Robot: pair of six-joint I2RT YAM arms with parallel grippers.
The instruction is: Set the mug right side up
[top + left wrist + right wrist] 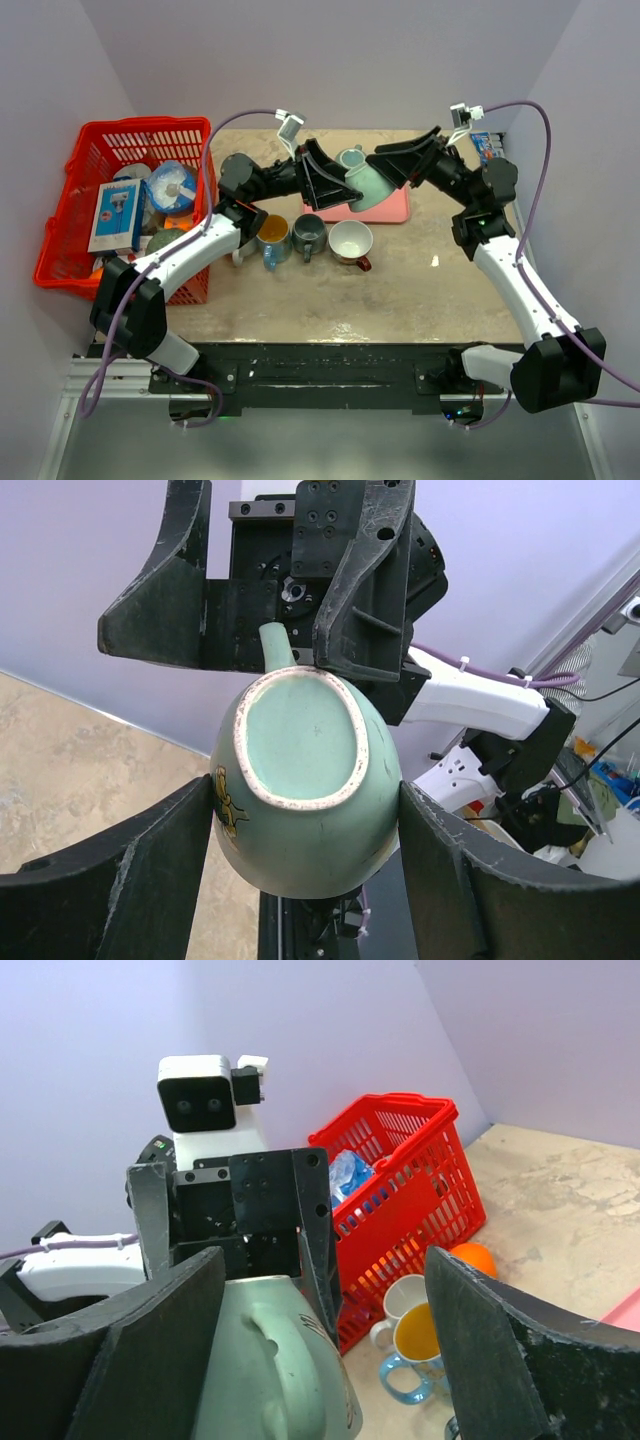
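A pale green mug point(368, 186) hangs tilted on its side in the air above the pink tray point(392, 211). My left gripper point(336, 186) is shut on its lower body, and both fingers press the mug point(300, 780) with its unglazed foot ring facing the left wrist camera. My right gripper point(396, 166) stands open around the other end. In the right wrist view the mug point(270, 1360), handle up, lies against one finger point(160, 1330) with a gap to the other finger point(500, 1340).
A red basket point(130, 135) full of items stands at the left. Three upright mugs sit in a row mid-table: yellow-inside point(272, 235), dark grey point(308, 235), white point(351, 240). Another small green cup point(350, 157) sits at the tray's back. An orange ball point(472, 1257) lies by the basket.
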